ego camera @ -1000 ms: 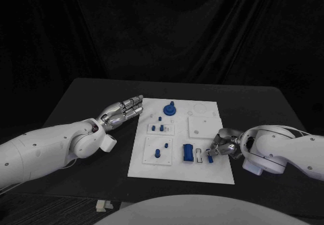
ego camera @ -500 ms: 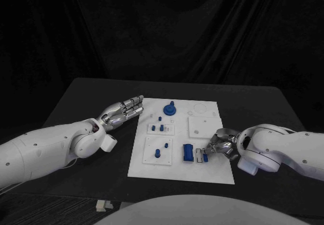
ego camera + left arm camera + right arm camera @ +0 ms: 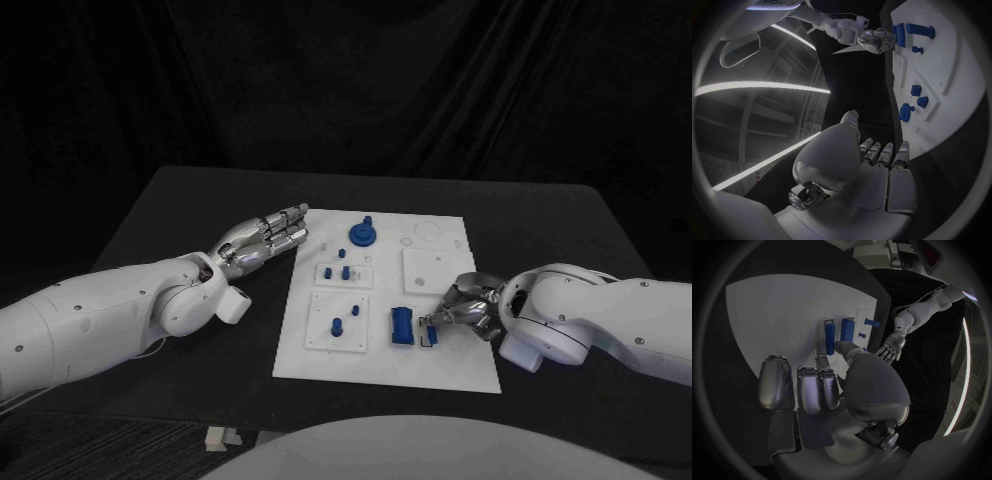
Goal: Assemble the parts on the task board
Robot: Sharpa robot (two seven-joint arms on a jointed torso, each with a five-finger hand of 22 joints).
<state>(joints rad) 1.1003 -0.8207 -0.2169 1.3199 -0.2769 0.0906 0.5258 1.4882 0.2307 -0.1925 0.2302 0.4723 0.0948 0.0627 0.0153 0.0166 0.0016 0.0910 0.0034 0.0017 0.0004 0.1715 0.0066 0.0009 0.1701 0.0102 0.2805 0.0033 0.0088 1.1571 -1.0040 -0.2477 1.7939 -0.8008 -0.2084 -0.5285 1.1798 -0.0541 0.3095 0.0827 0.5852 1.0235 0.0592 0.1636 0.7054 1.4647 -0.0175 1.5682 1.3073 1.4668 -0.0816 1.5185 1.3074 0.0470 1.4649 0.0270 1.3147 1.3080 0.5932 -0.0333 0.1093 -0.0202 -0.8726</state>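
Your task board lies flat in the middle of the black worktop, long side running near to far.

Right hand sits low at the board's near right part, fingers curled toward a small blue part standing beside a white bracket. From the head view you cannot tell for sure whether the fingertips pinch that part or only touch it; the right wrist view shows the thumb tip against a blue upright piece, with the other fingers lying side by side just behind it.

Just left of that spot stands a taller blue block. It is close enough to crowd the hand's working space on that side.

Left hand rests over the worktop just off the board's far left edge, turned on its side, fingers straight and slightly apart, holding nothing. It is well apart from the right hand.

Other parts on the board: a blue round knob with a post at the far middle, small blue pegs on a raised white tile below it, and a blue peg on the near left tile. A plain white square tile lies at the right, just beyond the right hand.
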